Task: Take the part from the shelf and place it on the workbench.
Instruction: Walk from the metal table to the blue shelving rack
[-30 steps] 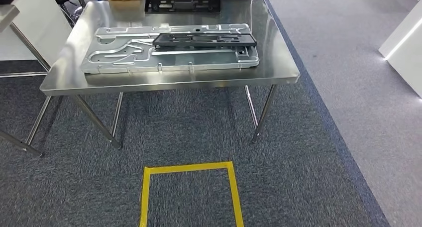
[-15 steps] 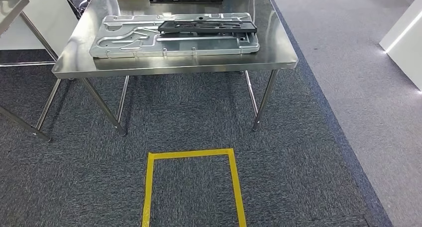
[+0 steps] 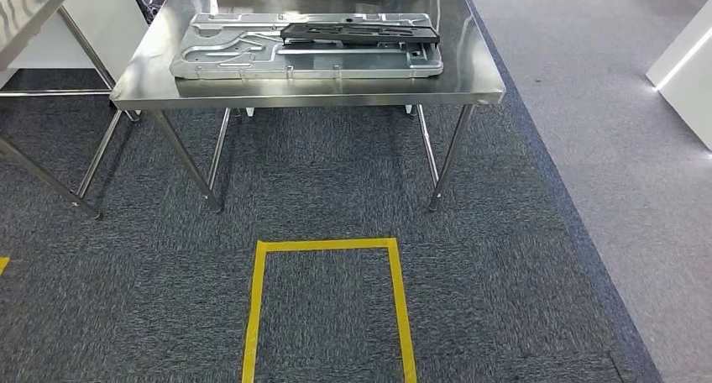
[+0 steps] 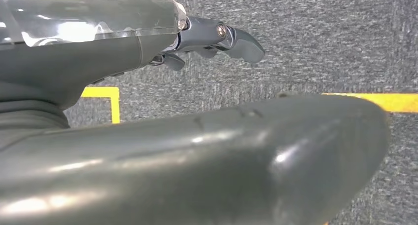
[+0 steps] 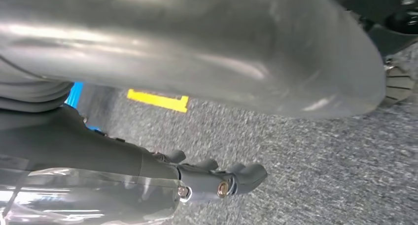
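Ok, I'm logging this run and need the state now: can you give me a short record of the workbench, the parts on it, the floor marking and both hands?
workbench: steel workbench ahead, on grey carpet
silver part: large stamped metal plate lying flat on the workbench
black part: long black frame resting on the plate, toward its far right side
floor marking: yellow tape outline on the carpet in front of the workbench
left hand: left hand hangs over the carpet, holds nothing
right hand: right hand hangs over the carpet, holds nothing

no legible text, labels, brands or numbers on any surface in view
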`<state>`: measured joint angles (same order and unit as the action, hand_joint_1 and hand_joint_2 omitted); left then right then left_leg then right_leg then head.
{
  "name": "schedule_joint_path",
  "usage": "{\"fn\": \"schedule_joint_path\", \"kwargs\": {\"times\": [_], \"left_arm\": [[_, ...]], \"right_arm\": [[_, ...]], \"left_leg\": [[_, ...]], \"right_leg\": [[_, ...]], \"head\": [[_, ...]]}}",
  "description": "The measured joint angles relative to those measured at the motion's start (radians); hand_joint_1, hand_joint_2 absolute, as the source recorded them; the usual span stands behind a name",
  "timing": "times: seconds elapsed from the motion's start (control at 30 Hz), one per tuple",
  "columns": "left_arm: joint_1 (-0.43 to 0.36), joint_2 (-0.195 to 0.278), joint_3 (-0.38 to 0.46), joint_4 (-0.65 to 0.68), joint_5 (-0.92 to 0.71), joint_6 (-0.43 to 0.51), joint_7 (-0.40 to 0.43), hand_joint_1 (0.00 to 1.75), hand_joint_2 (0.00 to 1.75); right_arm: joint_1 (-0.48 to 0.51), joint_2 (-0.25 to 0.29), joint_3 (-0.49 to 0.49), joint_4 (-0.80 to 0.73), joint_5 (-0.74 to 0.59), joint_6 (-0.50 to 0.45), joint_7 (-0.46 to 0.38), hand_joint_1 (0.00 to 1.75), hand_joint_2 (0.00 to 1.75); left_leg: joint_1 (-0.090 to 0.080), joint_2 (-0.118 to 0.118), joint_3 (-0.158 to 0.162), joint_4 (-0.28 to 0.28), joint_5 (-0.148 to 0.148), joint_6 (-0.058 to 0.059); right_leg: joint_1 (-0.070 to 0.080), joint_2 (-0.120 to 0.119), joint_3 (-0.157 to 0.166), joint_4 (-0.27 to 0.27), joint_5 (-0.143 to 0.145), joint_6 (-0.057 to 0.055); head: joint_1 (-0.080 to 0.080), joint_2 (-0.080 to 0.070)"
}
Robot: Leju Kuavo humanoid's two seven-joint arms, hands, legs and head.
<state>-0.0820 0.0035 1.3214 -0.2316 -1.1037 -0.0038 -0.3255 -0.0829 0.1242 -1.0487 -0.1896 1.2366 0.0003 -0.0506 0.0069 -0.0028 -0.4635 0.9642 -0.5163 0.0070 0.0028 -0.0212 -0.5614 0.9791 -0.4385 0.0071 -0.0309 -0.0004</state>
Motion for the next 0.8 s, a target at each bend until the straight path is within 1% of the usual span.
{"fn": "schedule_joint_path", "kwargs": {"times": [0.03,0.07,0.1,0.13,0.17,0.2,0.23,0.27,0.3,0.33,0.37,0.4,0.43,0.47,0.5,0.6,0.63,0.67,0.77,0.8], "left_arm": [[0.001,-0.001,0.000,0.000,0.001,0.006,0.002,0.00,0.00],[0.003,-0.002,0.000,0.000,0.003,0.013,0.004,0.00,0.00],[0.003,-0.002,0.000,0.000,0.004,0.019,0.006,0.00,0.00],[0.003,-0.003,0.000,0.000,0.004,0.025,0.009,0.00,0.00],[0.003,-0.003,0.000,0.000,0.004,0.032,0.011,0.00,0.00],[0.003,-0.003,0.000,0.000,0.003,0.038,0.014,0.00,0.00],[0.003,-0.004,0.000,0.000,0.002,0.044,0.017,0.00,0.00],[0.004,-0.004,0.000,0.000,0.001,0.049,0.020,0.00,0.00],[0.004,-0.004,0.000,0.000,-0.001,0.051,0.022,0.00,0.00],[0.004,-0.005,0.000,0.000,-0.002,0.052,0.023,0.00,0.00],[0.003,-0.006,0.000,0.000,-0.003,0.052,0.023,0.00,0.00],[0.003,-0.007,0.000,0.001,-0.003,0.052,0.022,0.00,0.00],[0.002,-0.008,0.000,0.001,-0.004,0.052,0.021,0.00,0.00],[0.002,-0.009,0.000,0.001,-0.004,0.051,0.019,0.00,0.00],[0.002,-0.009,0.000,0.001,-0.004,0.050,0.016,0.00,0.00],[0.002,-0.009,0.000,0.001,-0.005,0.048,0.011,0.00,1.31],[0.002,-0.009,0.000,0.001,-0.005,0.047,0.010,0.00,1.75],[0.002,-0.008,0.000,0.001,-0.005,0.047,0.010,0.00,1.75],[0.002,-0.007,0.000,0.001,-0.002,0.044,0.005,0.00,1.75],[0.002,-0.007,0.000,0.001,0.002,0.039,0.002,0.00,1.75]], "right_arm": [[0.000,0.000,-0.007,0.000,-0.009,0.002,-0.001,0.00,0.00],[-0.001,0.000,-0.014,0.000,-0.018,0.005,0.000,0.00,0.44],[-0.001,-0.001,-0.022,0.000,-0.027,0.007,0.003,0.00,0.87],[0.000,-0.001,-0.030,0.000,-0.033,0.009,0.008,0.00,1.31],[0.000,-0.001,-0.036,0.000,-0.036,0.009,0.014,0.00,1.75],[0.001,-0.001,-0.041,0.000,-0.038,0.009,0.021,0.00,1.75],[0.002,-0.001,-0.045,0.000,-0.038,0.009,0.026,0.00,1.75],[0.003,-0.001,-0.048,0.000,-0.039,0.009,0.031,0.00,1.75],[0.004,-0.001,-0.050,0.000,-0.039,0.009,0.036,0.00,1.75],[0.005,-0.001,-0.053,0.000,-0.039,0.010,0.039,0.00,1.75],[0.004,-0.002,-0.055,0.000,-0.039,0.010,0.041,0.00,1.75],[0.004,-0.003,-0.058,0.000,-0.040,0.010,0.042,0.00,1.75],[0.004,-0.003,-0.061,0.000,-0.041,0.011,0.042,0.00,1.75],[0.004,-0.004,-0.063,0.000,-0.043,0.011,0.043,0.00,1.75],[0.004,-0.004,-0.065,0.000,-0.045,0.010,0.045,0.00,1.75],[0.007,-0.004,-0.070,0.000,-0.048,0.002,0.055,0.00,1.75],[0.008,-0.004,-0.071,0.000,-0.048,-0.001,0.060,0.00,1.75],[0.008,-0.004,-0.072,0.000,-0.048,-0.004,0.062,0.00,1.31],[0.008,-0.004,-0.073,0.000,-0.049,-0.010,0.052,0.00,0.00],[0.008,-0.004,-0.074,0.000,-0.049,-0.010,0.045,0.00,0.44]], "left_leg": [[0.002,0.001,-0.004,-0.002,0.002,0.007],[0.003,0.002,-0.006,-0.004,0.007,0.014],[0.005,0.004,-0.009,-0.006,0.013,0.022],[0.005,0.005,-0.013,-0.007,0.018,0.028],[0.003,0.006,-0.019,-0.006,0.021,0.032],[0.002,0.006,-0.024,-0.004,0.024,0.034],[0.000,0.006,-0.029,-0.003,0.027,0.035],[-0.001,0.005,-0.032,-0.001,0.028,0.034],[-0.003,0.005,-0.034,0.001,0.029,0.034],[-0.004,0.004,-0.033,0.003,0.029,0.033],[-0.005,0.004,-0.033,0.004,0.028,0.032],[-0.007,0.003,-0.033,0.006,0.028,0.029],[-0.009,0.003,-0.035,0.008,0.028,0.025],[-0.010,0.003,-0.037,0.008,0.028,0.020],[-0.012,0.004,-0.039,0.010,0.027,0.019],[-0.012,0.004,-0.040,0.010,0.027,0.021],[-0.010,0.004,-0.040,0.009,0.028,0.018],[-0.009,0.004,-0.041,0.009,0.029,0.014],[-0.007,0.004,-0.041,0.008,0.030,0.010],[-0.006,0.004,-0.041,0.008,0.031,0.009]], "right_leg": [[0.000,0.001,-0.003,0.003,0.001,0.006],[-0.001,0.003,-0.008,0.014,-0.007,0.011],[-0.003,0.007,-0.021,0.044,-0.030,0.016],[-0.005,0.011,-0.043,0.094,-0.064,0.021],[-0.007,0.014,-0.072,0.162,-0.104,0.025],[-0.008,0.015,-0.102,0.231,-0.138,0.028],[-0.009,0.016,-0.121,0.279,-0.155,0.029],[-0.009,0.016,-0.122,0.293,-0.153,0.030],[-0.009,0.016,-0.102,0.265,-0.131,0.027],[-0.009,0.017,-0.065,0.201,-0.097,0.023],[-0.007,0.018,-0.023,0.126,-0.068,0.015],[-0.004,0.018,0.011,0.061,-0.048,0.008],[-0.002,0.019,0.031,0.019,-0.039,0.002],[0.000,0.020,0.038,0.001,-0.039,-0.002],[0.000,0.020,0.037,-0.003,-0.037,-0.002],[-0.001,0.021,0.036,-0.007,-0.035,-0.002],[0.001,0.021,0.036,-0.006,-0.035,-0.005],[0.002,0.020,0.035,-0.005,-0.036,-0.008],[0.005,0.020,0.034,-0.003,-0.035,-0.012],[0.005,0.020,0.034,-0.002,-0.035,-0.013]], "head": [[0.000,0.000],[0.000,0.000],[0.000,0.000],[0.000,0.000],[0.000,0.000],[0.000,0.000],[0.000,0.000],[0.000,0.000],[0.000,0.000],[0.000,0.000],[0.000,0.000],[0.000,0.000],[0.000,0.000],[0.000,0.000],[0.000,0.000],[0.000,0.000],[0.000,0.000],[0.000,0.000],[0.000,0.000],[0.000,0.000]]}}
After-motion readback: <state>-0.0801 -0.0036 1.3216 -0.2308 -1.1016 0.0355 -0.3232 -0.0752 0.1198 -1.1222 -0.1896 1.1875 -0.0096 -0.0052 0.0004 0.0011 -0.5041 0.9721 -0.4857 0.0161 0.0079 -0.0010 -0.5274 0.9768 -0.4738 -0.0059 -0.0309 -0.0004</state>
